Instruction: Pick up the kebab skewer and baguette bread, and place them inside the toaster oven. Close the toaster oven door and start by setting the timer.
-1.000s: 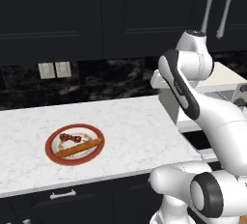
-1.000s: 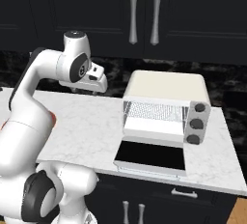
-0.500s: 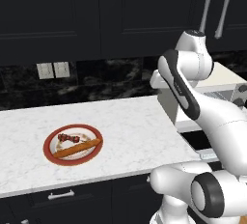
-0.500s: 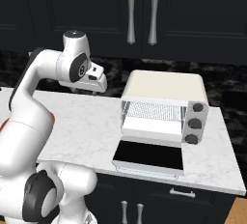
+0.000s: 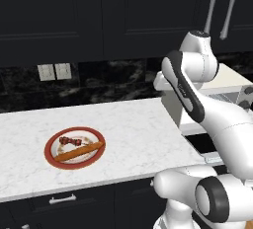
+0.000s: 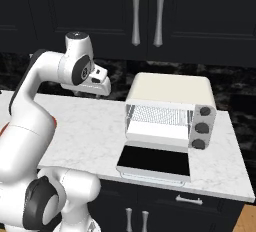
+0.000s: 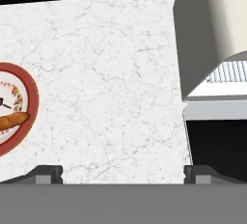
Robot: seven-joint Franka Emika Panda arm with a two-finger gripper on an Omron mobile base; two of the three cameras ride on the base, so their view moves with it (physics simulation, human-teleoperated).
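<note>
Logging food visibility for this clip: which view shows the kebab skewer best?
The left base view: the kebab skewer lies whole on the plate, behind the baguette bread. The hand view catches only a dark sliver of it at the left edge, beside the baguette's tip.

Rendered frames, sharp throughout; no motion blur, defocus or edge distortion noted. Lighting is even and diffuse, with no single source evident. The white marble counter [image 7: 111, 73] beyond the fingertips [image 7: 46, 174] reads bright and uniformly lit. The dark cabinets [image 6: 75, 11] and the backsplash [image 5: 113, 82] are dim, with faint sheen only. Soft shading falls on the toaster oven [image 7: 202, 39] side wall, right of the fingers. The open toaster oven door [image 6: 156, 162] glass is near black, without glare.
</note>
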